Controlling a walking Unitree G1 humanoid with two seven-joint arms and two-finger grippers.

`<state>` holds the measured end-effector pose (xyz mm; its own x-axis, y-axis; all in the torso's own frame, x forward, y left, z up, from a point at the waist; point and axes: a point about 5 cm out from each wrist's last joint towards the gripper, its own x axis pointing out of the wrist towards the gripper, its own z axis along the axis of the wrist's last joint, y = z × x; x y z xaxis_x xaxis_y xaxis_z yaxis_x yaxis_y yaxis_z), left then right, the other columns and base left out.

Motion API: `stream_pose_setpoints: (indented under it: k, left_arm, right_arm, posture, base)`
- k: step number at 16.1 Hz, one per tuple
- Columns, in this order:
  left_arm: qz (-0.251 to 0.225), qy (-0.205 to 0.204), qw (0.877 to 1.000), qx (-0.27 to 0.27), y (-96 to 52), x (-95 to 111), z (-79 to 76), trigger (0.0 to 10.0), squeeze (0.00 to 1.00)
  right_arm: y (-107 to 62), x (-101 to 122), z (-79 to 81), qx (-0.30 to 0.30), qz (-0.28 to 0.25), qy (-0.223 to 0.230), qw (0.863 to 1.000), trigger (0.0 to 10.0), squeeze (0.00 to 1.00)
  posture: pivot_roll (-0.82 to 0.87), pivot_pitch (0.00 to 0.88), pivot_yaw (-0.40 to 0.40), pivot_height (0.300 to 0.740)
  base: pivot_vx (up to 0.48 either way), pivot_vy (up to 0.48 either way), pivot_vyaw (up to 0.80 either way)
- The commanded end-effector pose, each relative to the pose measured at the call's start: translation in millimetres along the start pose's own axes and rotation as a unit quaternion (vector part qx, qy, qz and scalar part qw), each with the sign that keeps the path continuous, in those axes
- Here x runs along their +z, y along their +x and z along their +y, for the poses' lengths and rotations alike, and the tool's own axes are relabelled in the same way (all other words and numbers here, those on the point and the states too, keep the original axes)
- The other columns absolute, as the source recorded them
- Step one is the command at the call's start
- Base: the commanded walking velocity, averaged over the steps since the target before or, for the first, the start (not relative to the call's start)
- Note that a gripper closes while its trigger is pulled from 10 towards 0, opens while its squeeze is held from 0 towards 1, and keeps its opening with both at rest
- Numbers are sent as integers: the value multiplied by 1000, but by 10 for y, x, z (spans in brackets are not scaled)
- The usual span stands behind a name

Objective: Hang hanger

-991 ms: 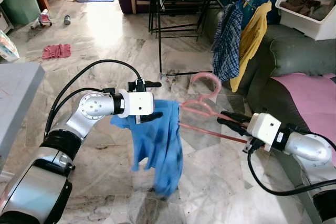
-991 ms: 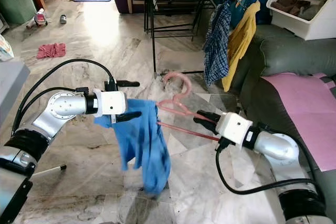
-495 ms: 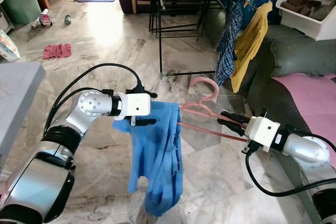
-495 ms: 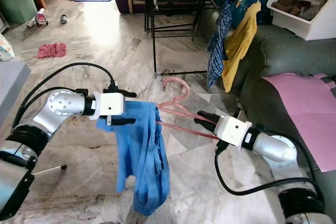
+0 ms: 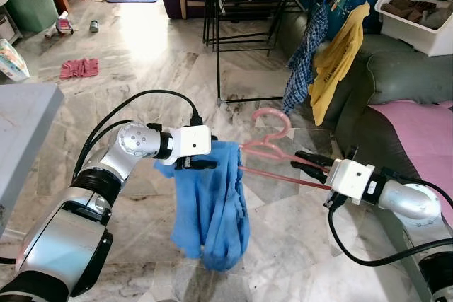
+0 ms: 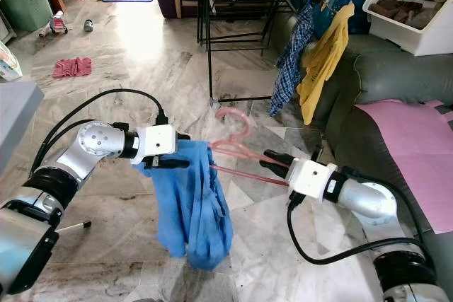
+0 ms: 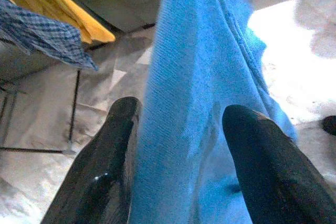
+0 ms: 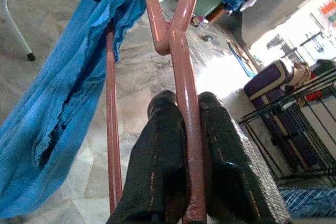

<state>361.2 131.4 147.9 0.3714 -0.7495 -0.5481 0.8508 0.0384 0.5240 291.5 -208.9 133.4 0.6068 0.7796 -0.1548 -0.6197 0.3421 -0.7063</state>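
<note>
– Where's the pink plastic hanger (image 5: pixel 272 148) now?

– Over the floor, between the arms; the right pincer (image 8: pixel 185 129) is clenched on its thin rod; the left pincer (image 7: pixel 181 145) is open around the limp blue cotton garment (image 5: pixel 212 203) draped on it.

– Tricky to handle?

– Light and stiff, I'd say; the cloth may slide, so hold near the hook.

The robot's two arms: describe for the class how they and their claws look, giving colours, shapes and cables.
Both arms are silver metal with rounded joints and black bands. Each ends in a white boxy wrist block carrying a claw of two long glossy black fingers: the left claw and the right claw. Black cables loop in arcs from each forearm to its wrist block.
</note>
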Motion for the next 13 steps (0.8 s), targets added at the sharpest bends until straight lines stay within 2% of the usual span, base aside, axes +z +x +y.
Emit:
stream_pose_setpoints:
  k: [1,4,13]
  left_arm:
    - [4,-5,1000,-11,10,-2,-3,0,0]
    - [8,-23,1000,-18,48,-72,-99,0,0]
    - [10,-45,998,-42,97,-79,-145,0,0]
  right_arm:
    - [-9,27,-52,-1,-5,-25,1000,10000,0]
    - [-35,-10,11,10,3,-30,999,10000,0]
    - [-23,-41,60,9,4,-31,999,10000,0]
  posture:
    - [28,57,-45,740]
    - [26,58,-46,740]
    - [27,60,-40,740]
  base:
    - [0,0,0]
    - [0,0,0]
    - [0,0,0]
